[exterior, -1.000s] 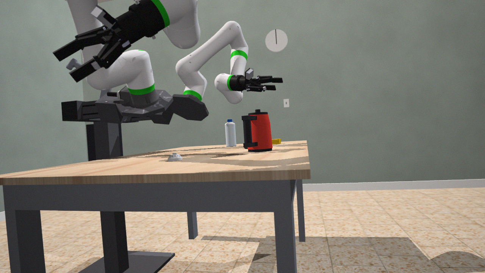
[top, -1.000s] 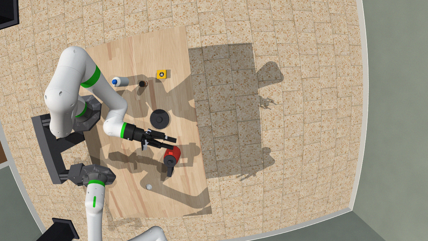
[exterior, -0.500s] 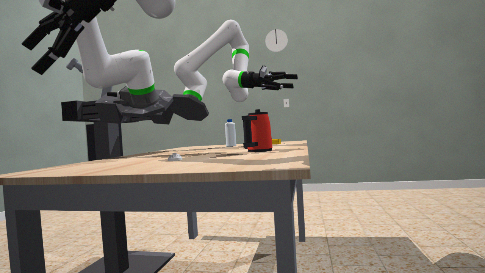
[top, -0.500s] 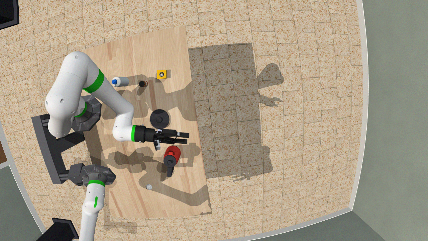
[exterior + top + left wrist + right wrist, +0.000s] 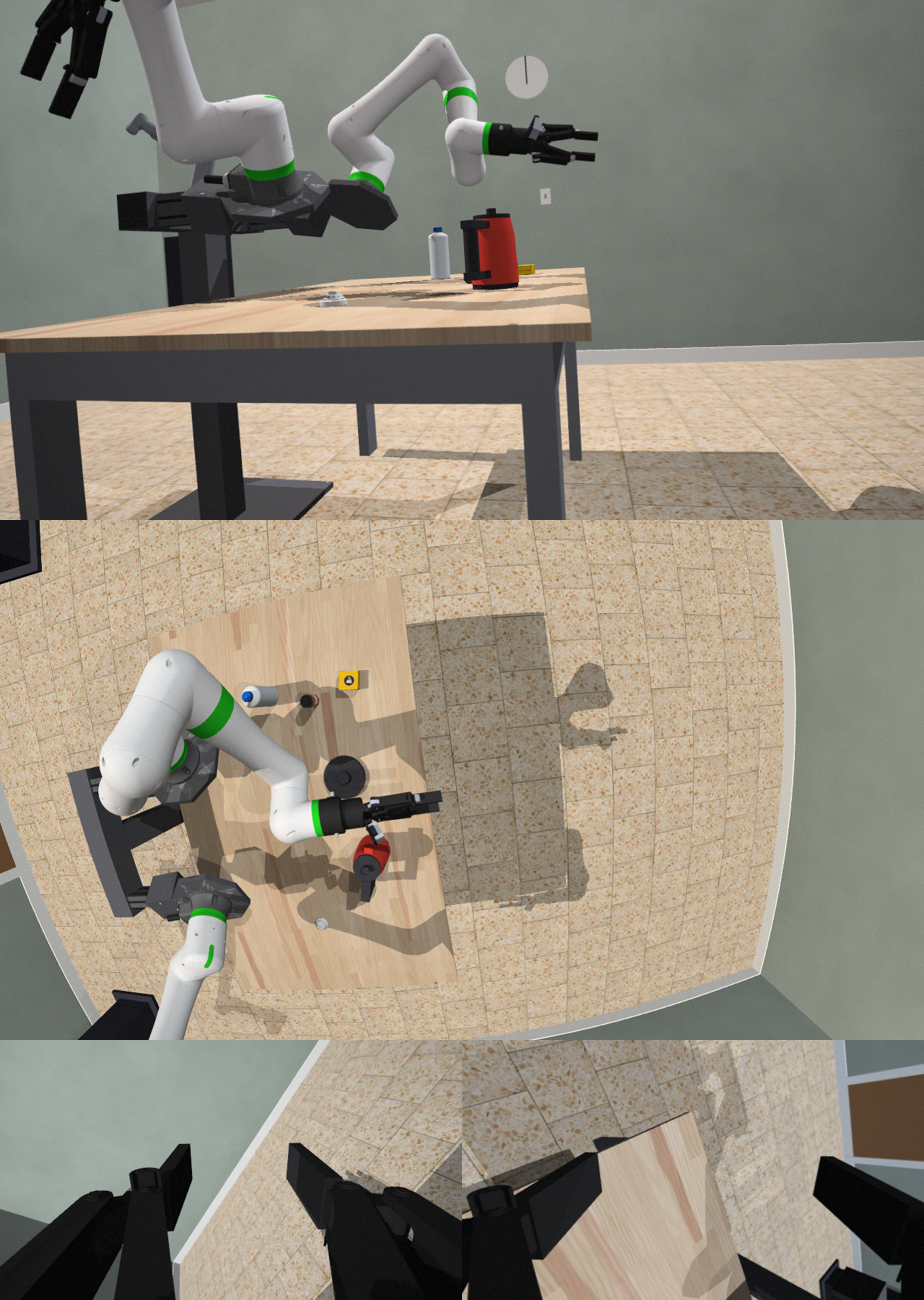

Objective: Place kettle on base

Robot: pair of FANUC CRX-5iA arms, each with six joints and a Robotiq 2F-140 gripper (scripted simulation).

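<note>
The red kettle (image 5: pixel 375 848) (image 5: pixel 499 252) stands upright on the table, with its black lid on and its black handle turned away from the base. The round black base (image 5: pixel 333 769) lies apart from it, its raised centre stud (image 5: pixel 344 777) facing up. The ring under the kettle is hidden. My left gripper (image 5: pixel 440 800) (image 5: pixel 585 146) (image 5: pixel 239 1161) is partly open and empty. It points level, high above the table, with its fingertips at or past the table edge. My right gripper (image 5: pixel 48 90) (image 5: pixel 708 1174) is wide open and empty, raised well away from kettle and base.
A white bottle (image 5: pixel 266 695) (image 5: pixel 439 256), a small dark jar (image 5: pixel 307 700) and a yellow block (image 5: pixel 341 674) (image 5: pixel 527 269) stand beyond the base. A small silvery-white object (image 5: pixel 320 923) (image 5: pixel 333 301) lies on the table (image 5: pixel 290 959) on the kettle's handle side.
</note>
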